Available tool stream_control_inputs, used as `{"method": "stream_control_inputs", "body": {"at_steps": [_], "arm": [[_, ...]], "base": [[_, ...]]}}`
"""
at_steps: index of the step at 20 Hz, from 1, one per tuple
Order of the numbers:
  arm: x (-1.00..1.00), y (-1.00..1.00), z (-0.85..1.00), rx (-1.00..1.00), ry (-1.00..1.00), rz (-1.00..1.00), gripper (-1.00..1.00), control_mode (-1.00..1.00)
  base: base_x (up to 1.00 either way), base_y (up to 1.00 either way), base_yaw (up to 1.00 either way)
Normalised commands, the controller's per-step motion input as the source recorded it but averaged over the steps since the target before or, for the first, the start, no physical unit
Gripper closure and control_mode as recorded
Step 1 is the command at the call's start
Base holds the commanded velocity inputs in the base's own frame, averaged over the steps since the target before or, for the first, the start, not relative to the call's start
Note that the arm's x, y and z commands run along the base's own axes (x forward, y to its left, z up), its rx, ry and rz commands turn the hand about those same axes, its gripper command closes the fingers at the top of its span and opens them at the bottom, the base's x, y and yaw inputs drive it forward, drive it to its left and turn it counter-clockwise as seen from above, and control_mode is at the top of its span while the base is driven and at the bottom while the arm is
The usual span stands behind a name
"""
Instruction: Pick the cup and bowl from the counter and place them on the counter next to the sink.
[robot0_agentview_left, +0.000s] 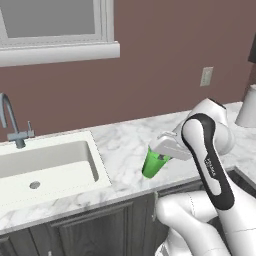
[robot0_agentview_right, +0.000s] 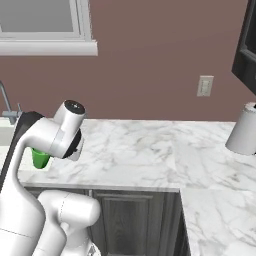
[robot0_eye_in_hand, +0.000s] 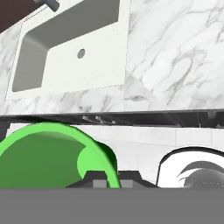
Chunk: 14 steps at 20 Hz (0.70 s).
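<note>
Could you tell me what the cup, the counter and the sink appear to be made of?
Cup: probably smooth plastic, judging by its uniform bright green and soft sheen.
Counter: looks like polished marble, white with grey veining.
Sink: plain matte white basin, perhaps ceramic or composite; the look leaves that open.

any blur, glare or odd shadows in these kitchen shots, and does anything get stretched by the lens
Left base view: sharp, flat render; no shadow under the tilted cup; no glare. Right base view: equally crisp and even. Hand view: the cup's rim bulges huge from closeness; the sink looks skewed.
</note>
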Motion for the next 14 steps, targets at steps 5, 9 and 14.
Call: {"method": "stream_control_inputs", "body": {"at_steps": [5,9,14], "arm": [[0.0,0.0,0.0,0.0,0.0,0.0,1.0,1.0],[0.0,0.0,0.0,0.0,0.0,0.0,1.0,1.0],[0.0,0.0,0.0,0.0,0.0,0.0,1.0,1.0]], "base": [[0.34,0.0,0.04],[0.0,0.0,0.0],[0.0,0.0,0.0]]}}
